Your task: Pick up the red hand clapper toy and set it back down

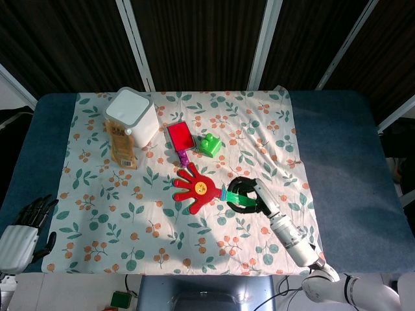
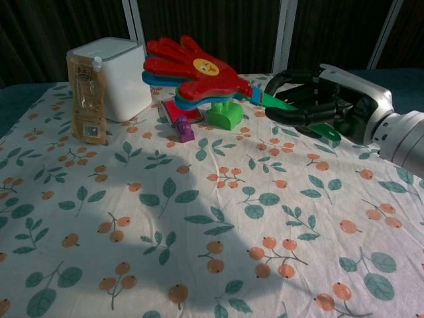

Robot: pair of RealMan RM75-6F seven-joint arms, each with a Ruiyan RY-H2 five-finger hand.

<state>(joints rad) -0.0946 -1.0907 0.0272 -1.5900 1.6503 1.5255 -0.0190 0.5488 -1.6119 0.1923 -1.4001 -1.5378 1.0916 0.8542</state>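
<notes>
The red hand clapper toy (image 1: pixel 197 188) (image 2: pixel 193 69) hangs in the air above the floral cloth, its green handle gripped by my right hand (image 1: pixel 250 195) (image 2: pixel 319 105). Blue and green layers show under the red palm with its yellow face. In the chest view the clapper floats in front of the green block and red tray. My left hand (image 1: pixel 24 223) rests off the cloth at the near left table edge, holding nothing, fingers apart.
A white box (image 1: pixel 131 115) with a snack pouch (image 1: pixel 121 145) leaning on it stands at the far left. A red tray (image 1: pixel 181 137) with a purple piece (image 2: pixel 183 128) and a green block (image 1: pixel 209 144) lie mid-cloth. The cloth (image 1: pixel 162 220) covers a blue table (image 1: pixel 343 162).
</notes>
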